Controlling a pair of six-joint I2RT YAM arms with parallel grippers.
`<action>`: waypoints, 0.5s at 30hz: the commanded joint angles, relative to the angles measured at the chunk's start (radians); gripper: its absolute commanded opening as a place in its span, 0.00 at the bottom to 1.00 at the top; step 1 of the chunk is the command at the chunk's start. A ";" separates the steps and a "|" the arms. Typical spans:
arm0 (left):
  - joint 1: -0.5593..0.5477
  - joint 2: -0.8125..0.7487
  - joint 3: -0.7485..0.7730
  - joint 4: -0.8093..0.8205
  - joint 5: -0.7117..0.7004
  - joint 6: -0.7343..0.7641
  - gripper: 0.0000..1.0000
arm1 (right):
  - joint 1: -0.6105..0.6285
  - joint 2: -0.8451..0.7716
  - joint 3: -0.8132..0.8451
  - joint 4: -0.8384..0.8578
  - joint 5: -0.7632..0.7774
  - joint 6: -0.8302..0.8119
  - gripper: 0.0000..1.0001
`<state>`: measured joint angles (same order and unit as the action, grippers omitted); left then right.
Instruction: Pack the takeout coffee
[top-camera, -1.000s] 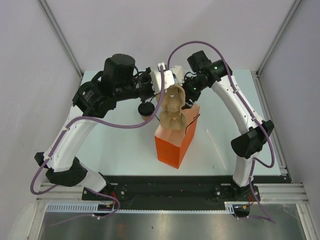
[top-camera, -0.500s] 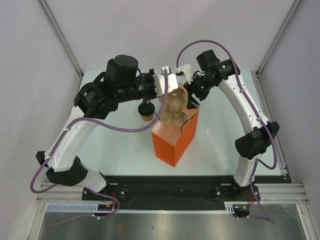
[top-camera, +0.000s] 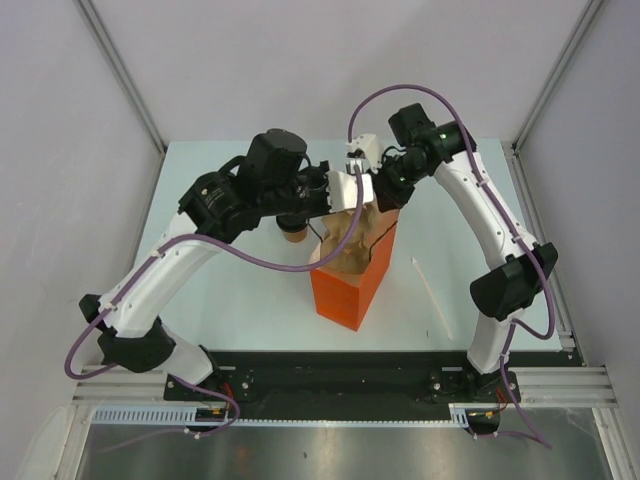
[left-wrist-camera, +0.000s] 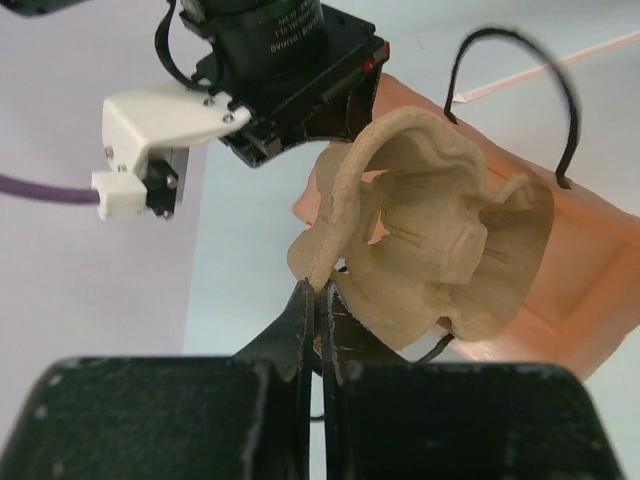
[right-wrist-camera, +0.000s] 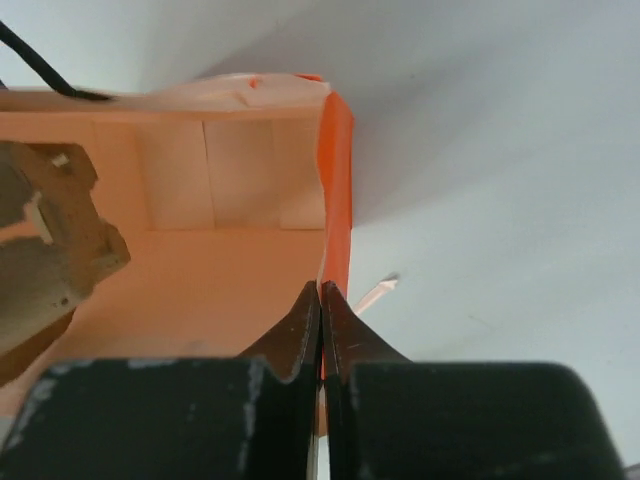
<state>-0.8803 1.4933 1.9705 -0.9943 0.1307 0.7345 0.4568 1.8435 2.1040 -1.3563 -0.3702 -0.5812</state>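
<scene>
One table (top-camera: 220, 290), pale mint, with two arms on it, both bent in toward the middle. One orange bag (top-camera: 352, 290) stands upright at the centre with its mouth open, pale inside. I can make out one black cord handle (left-wrist-camera: 560, 90) clearly as a loop over the far rim. There's one tan pulp carrier (left-wrist-camera: 440, 240), tilted, poking up out of the bag's mouth with its lower part down inside. The left gripper (left-wrist-camera: 315, 300) has its fingers pinched together on the carrier's thin edge, so it's clamped on that. The right gripper (right-wrist-camera: 322, 300) is squeezed tight on the bag's rim at the orange corner, one finger inside the bag and one outside. One cup (top-camera: 293, 234), small and tan, sits on the table just left of the bag, outside it and mostly tucked under the left wrist. Neither gripper is touching it, and I can't really see its lid from above. Smallest thing is one thin white stick (top-camera: 430, 285), lying flat on the table to the right of the bag, apart from it. Its tip also shows in the right wrist view, just past the fingers.
</scene>
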 joint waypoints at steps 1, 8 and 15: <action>-0.029 -0.056 -0.007 0.016 -0.023 0.023 0.00 | 0.068 -0.003 0.050 -0.119 -0.019 -0.052 0.00; -0.080 -0.146 -0.233 0.114 -0.115 -0.024 0.00 | 0.115 -0.029 0.100 -0.107 -0.024 -0.066 0.00; -0.127 -0.222 -0.392 0.164 -0.184 -0.063 0.00 | 0.184 -0.114 0.047 -0.084 -0.001 -0.071 0.00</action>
<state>-0.9768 1.3300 1.6318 -0.8951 0.0143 0.7071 0.5957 1.8313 2.1677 -1.3560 -0.3782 -0.6373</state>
